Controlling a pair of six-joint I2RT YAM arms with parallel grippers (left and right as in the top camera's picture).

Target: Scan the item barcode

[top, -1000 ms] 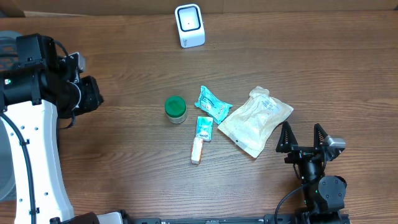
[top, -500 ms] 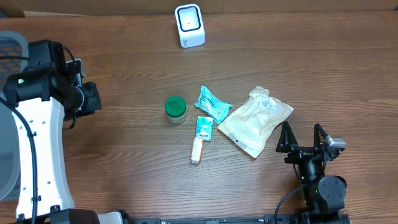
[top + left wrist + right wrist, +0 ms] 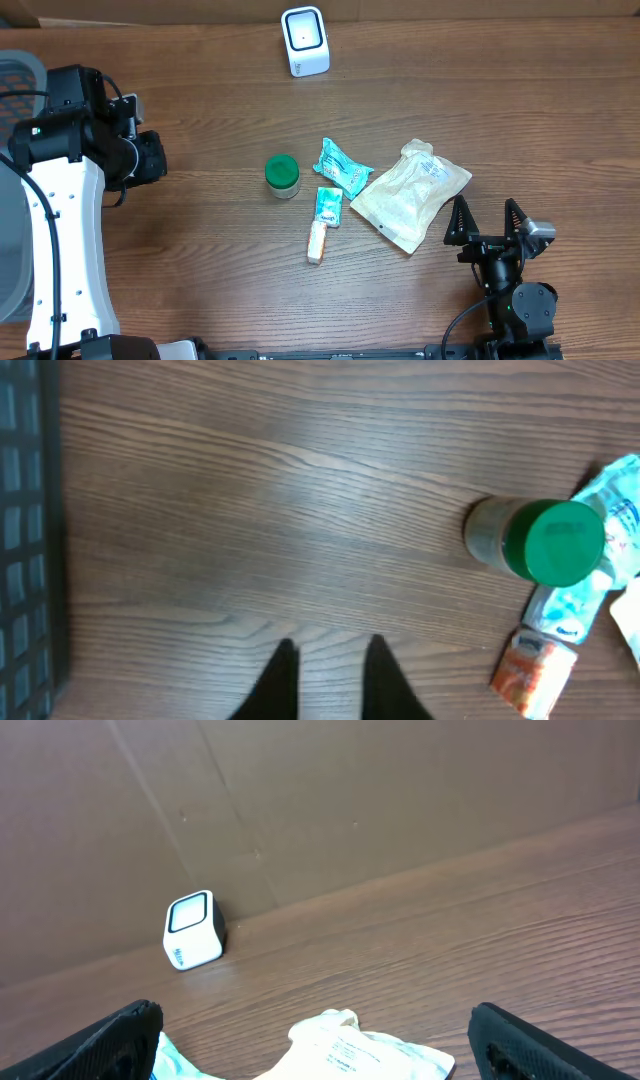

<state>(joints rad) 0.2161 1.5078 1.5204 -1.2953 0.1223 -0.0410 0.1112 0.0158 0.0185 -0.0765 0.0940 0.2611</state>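
Several items lie mid-table: a green-lidded jar [image 3: 282, 175] [image 3: 545, 540], a teal packet [image 3: 342, 167], a small teal and orange pack [image 3: 323, 222] [image 3: 533, 670] and a beige pouch [image 3: 410, 194] [image 3: 360, 1045]. The white barcode scanner [image 3: 304, 40] [image 3: 192, 930] stands at the far edge. My left gripper [image 3: 153, 158] [image 3: 330, 645] hovers shut and empty over bare wood, well left of the jar. My right gripper [image 3: 485, 203] [image 3: 315, 1012] stands wide open just in front of the pouch, holding nothing.
A grey mesh bin [image 3: 15, 70] [image 3: 20, 510] sits at the table's left edge beside the left arm. A brown cardboard wall [image 3: 400, 800] runs behind the scanner.
The left arm has shifted its pose and its gripper has edged slightly nearer the items. The items and the right arm have not moved.
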